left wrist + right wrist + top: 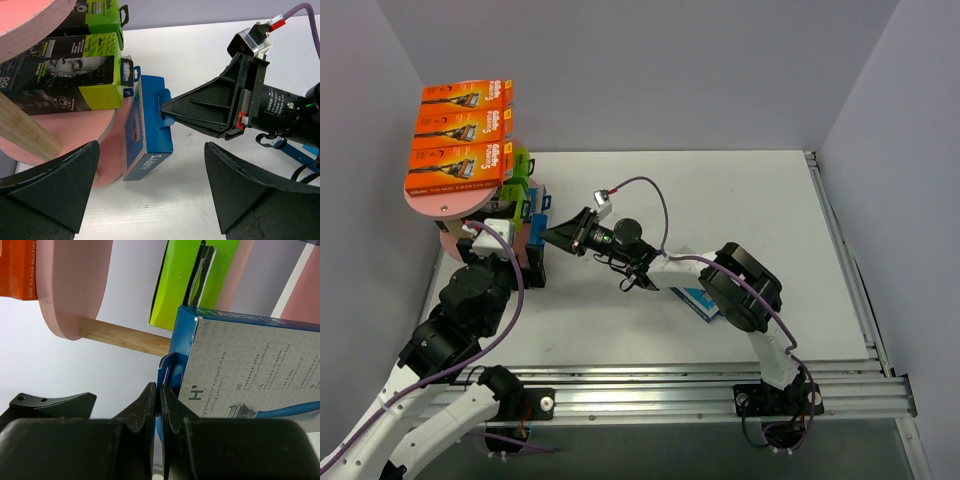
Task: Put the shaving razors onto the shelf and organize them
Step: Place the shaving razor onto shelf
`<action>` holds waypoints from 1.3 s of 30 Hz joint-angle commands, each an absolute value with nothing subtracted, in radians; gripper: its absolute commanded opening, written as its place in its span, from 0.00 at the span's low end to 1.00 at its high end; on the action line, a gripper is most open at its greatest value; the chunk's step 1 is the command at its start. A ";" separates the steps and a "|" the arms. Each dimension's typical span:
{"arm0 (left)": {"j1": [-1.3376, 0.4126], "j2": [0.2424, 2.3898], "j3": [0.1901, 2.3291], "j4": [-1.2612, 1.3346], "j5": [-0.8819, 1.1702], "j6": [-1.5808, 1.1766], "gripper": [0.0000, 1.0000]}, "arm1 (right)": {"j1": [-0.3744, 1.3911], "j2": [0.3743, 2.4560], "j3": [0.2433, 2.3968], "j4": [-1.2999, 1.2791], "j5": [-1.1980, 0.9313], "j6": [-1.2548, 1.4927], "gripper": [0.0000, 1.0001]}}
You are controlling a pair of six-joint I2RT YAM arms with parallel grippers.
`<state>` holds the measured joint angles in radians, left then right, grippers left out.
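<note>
The pink shelf (450, 205) stands at the far left, with three orange razor packs (460, 125) on its top board. Two black-and-lime packs (65, 75) stand on a lower board (75, 127). My right gripper (160, 390) is shut on the hang tab of a blue-and-grey pack (150, 125). It holds the pack upright at the lower board's edge, beside the lime packs. The left gripper (152, 147) hangs open just in front of that pack, touching nothing. Another blue pack (703, 302) lies on the table, partly hidden under my right arm.
A wooden dowel (125, 337) joins the shelf's boards. The right arm's cable (655, 200) loops over the table's middle. Grey walls close in the left, back and right sides. A metal rail (720, 385) runs along the near edge.
</note>
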<state>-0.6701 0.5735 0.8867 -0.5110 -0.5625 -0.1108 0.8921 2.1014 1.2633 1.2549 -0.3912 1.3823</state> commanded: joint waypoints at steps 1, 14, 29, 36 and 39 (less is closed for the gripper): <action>-0.663 0.572 0.891 -0.453 -0.549 -0.109 0.95 | 0.900 2.009 1.282 1.885 -0.408 1.367 0.00; -0.661 0.561 0.891 -0.453 -0.542 -0.110 0.95 | 0.910 2.059 1.358 1.901 -0.423 1.374 0.00; -0.664 0.549 0.890 -0.454 -0.535 -0.114 0.95 | 0.911 2.155 1.370 1.989 -0.405 1.417 0.00; -0.664 0.543 0.890 -0.454 -0.535 -0.114 0.95 | 0.911 2.183 1.338 2.010 -0.397 1.413 0.00; -0.663 0.541 0.888 -0.454 -0.537 -0.115 0.95 | 0.911 2.175 1.312 2.010 -0.390 1.404 0.00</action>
